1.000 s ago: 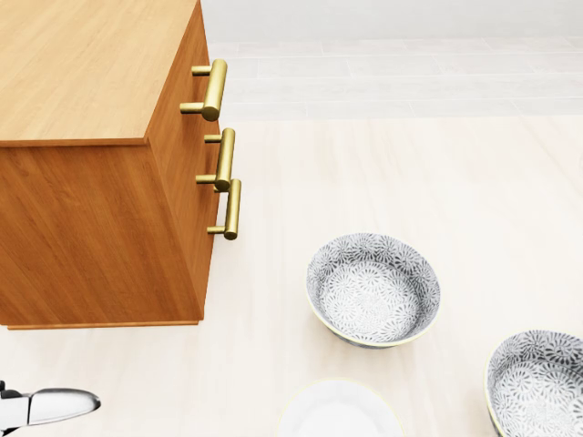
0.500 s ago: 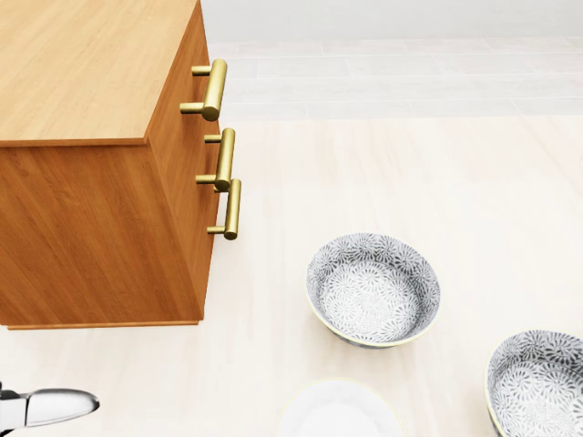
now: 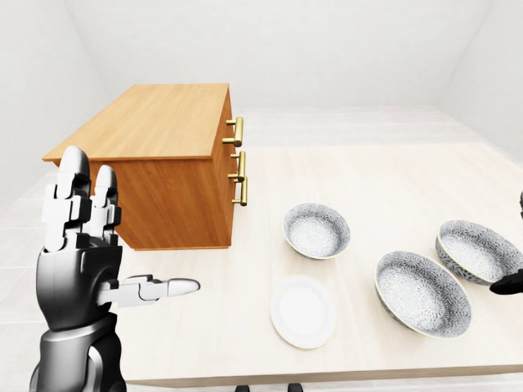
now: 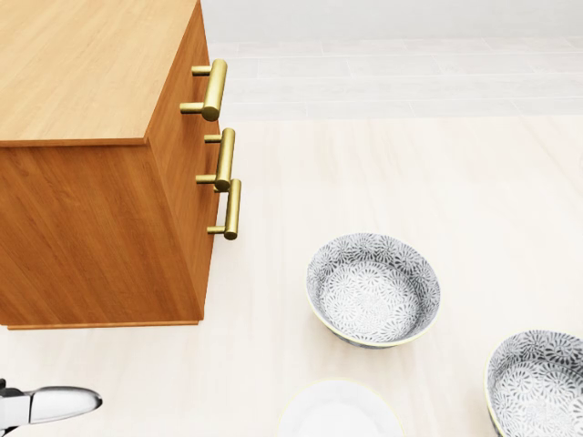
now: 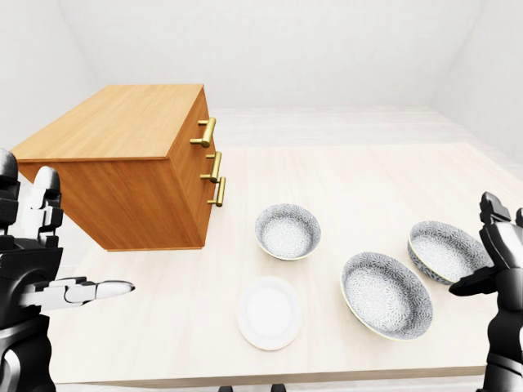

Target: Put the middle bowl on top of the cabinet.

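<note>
1. And there was the left hand (image 3: 78,261), raised at the left of the left-eye view. Its fingers stood upright and apart, thumb pointing right, holding nothing at all.
2. Over at the right edge of the right-eye view, the right hand (image 5: 505,261) was spread and empty too. It sat just beside the rightmost bowl (image 5: 445,251); whether it touched the rim, I couldn't tell.
3. The middle bowl (image 5: 386,295) sat upright on the table (image 5: 343,175), between that rightmost bowl and the left bowl (image 5: 286,231), with a white plate (image 5: 269,313) near it.
4. The cabinet (image 3: 159,122) stood at the table's left, well apart from the middle bowl, with no bowl on its top.
5. By my read, nothing was done yet: the grasp, the lift, the carry leftward and the set-down all remained.
</note>
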### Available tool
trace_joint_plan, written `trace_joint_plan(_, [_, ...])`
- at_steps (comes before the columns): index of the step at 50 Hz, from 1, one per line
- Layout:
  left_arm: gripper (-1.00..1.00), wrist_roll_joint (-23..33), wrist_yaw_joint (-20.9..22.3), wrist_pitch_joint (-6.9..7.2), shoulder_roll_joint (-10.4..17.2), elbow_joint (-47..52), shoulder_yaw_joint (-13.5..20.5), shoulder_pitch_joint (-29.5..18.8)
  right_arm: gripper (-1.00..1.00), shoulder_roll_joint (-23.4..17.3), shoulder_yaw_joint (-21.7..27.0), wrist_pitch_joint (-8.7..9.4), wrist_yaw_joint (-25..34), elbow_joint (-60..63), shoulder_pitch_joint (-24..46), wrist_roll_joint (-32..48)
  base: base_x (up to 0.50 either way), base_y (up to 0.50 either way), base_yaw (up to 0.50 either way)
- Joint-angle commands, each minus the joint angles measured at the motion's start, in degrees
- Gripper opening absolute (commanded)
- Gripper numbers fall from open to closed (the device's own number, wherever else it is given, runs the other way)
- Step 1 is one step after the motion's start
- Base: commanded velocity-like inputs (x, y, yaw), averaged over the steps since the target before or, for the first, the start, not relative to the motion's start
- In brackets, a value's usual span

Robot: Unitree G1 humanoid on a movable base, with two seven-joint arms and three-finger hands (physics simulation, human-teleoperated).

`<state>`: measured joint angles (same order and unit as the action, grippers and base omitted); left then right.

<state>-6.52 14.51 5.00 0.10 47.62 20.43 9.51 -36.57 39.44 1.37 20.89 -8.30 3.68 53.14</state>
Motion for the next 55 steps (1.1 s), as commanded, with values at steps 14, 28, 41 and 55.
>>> trace_joint_plan(14, [1.0, 0.5, -0.4, 0.0, 0.0, 0.2, -0.4, 0.1, 1.0, -4.1, -3.3, 0.8, -6.0, -9.8, 1.1, -4.2, 0.0, 0.0, 0.0])
trace_joint_plan(28, [1.0, 0.5, -0.5, 0.0, 0.0, 0.3, -0.3, 0.0, 1.0, -4.0, -4.8, 0.55, -6.9, -11.1, 0.8, -3.9, 0.0, 0.0, 0.0])
trace_joint_plan(41, [1.0, 0.7, -0.5, 0.0, -0.1, 0.7, -0.2, 0.0, 0.74, -3.5, -5.2, 0.64, -6.8, -11.1, -0.1, -3.1, 0.0, 0.0, 0.0])
trace_joint_plan(55, [1.0, 0.8, -0.4, 0.0, -0.1, 0.8, 0.2, 0.1, 0.82, -2.4, -8.0, 0.46, -9.1, -14.0, 1.4, -2.3, 0.0, 0.0, 0.0])
